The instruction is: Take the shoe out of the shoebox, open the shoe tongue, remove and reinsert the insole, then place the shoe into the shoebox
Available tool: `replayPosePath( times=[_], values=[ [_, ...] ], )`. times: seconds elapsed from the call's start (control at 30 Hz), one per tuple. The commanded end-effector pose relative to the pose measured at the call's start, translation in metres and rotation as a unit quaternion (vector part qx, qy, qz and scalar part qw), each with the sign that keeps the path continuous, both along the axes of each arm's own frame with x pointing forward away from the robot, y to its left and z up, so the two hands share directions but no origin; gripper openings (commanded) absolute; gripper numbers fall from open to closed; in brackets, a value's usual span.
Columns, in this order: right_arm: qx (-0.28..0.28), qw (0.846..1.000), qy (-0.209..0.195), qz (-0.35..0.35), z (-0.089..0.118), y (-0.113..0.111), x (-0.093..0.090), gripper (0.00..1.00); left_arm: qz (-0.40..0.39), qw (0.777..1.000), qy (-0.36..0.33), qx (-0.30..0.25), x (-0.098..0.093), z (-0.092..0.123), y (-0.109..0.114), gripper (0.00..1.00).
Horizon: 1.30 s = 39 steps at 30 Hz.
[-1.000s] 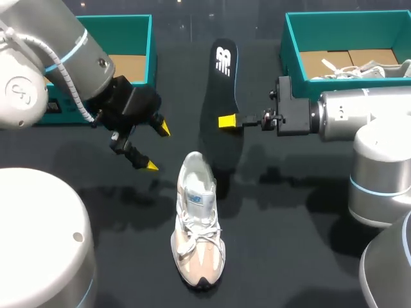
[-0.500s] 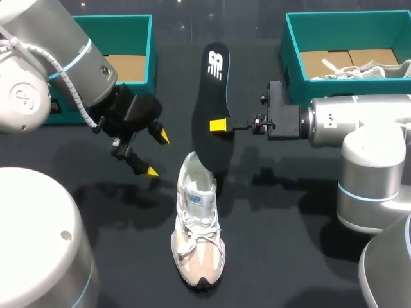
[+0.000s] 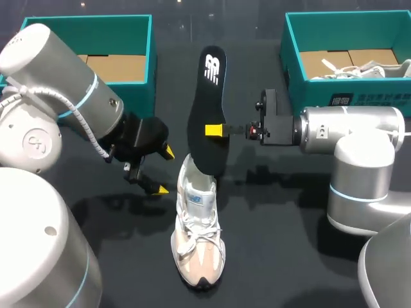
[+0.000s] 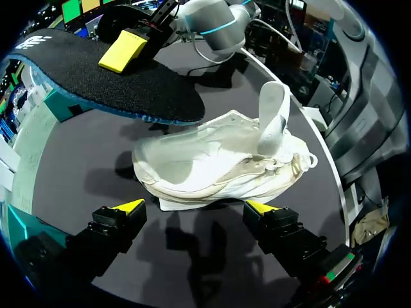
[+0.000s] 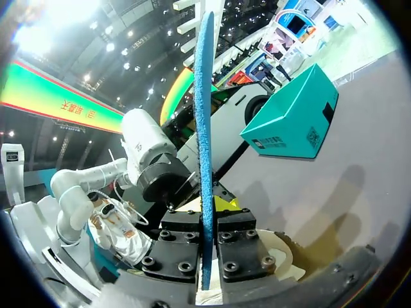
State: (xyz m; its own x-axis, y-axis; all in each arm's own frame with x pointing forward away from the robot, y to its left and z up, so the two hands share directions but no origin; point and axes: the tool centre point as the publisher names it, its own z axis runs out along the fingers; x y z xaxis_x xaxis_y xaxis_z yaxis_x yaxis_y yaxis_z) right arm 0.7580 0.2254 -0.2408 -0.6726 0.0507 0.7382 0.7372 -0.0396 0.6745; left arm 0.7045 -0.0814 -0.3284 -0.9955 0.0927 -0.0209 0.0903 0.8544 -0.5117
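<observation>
A white and beige shoe [image 3: 198,237] lies on the black table, toe toward the front edge. Its heel opening faces my left gripper [image 4: 196,206]. That gripper [image 3: 164,171] stands open just left of the heel, touching nothing. My right gripper [image 3: 214,130] is shut on the black insole [image 3: 207,109], which hangs above the table with its lower end over the shoe's heel. In the right wrist view the insole [image 5: 204,128] stands edge-on, blue-sided, between the shut fingers of my right gripper [image 5: 205,237]. In the left wrist view the insole [image 4: 96,77] hovers over the shoe [image 4: 218,163], whose tongue is raised.
A teal shoebox [image 3: 149,45] with a cardboard floor stands at the back left, near my left arm. A second teal box [image 3: 290,51] at the back right holds another white shoe [image 3: 366,67]. Bare black table lies in front and to both sides of the shoe.
My right gripper has carried the insole leftward, bringing its lower end over the shoe's heel. My left gripper, still open, has moved nearer to the heel.
</observation>
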Motion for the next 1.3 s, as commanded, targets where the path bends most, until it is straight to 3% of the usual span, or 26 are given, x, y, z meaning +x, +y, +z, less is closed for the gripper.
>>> replayPosePath(
  times=[0.03, 0.5, 0.6, 1.3],
  values=[
    [-0.001, 1.000, 0.001, 0.001, -0.001, 0.004, 0.002, 0.00, 0.003, 1.000, -0.006, -0.004, -0.005, 0.000, 0.005, 1.00],
    [0.019, 0.999, -0.042, 0.010, -0.019, 0.017, 0.008, 0.00, 0.027, 1.000, 0.001, 0.006, -0.001, -0.022, 0.003, 1.00],
    [0.022, 0.998, -0.062, -0.001, -0.021, 0.018, 0.009, 0.00, -0.007, 1.000, 0.008, 0.003, -0.004, -0.022, 0.003, 1.00],
    [0.023, 0.996, -0.082, -0.008, -0.022, 0.031, 0.000, 0.00, -0.004, 1.000, 0.003, 0.004, -0.006, -0.026, -0.004, 1.00]
  ],
)
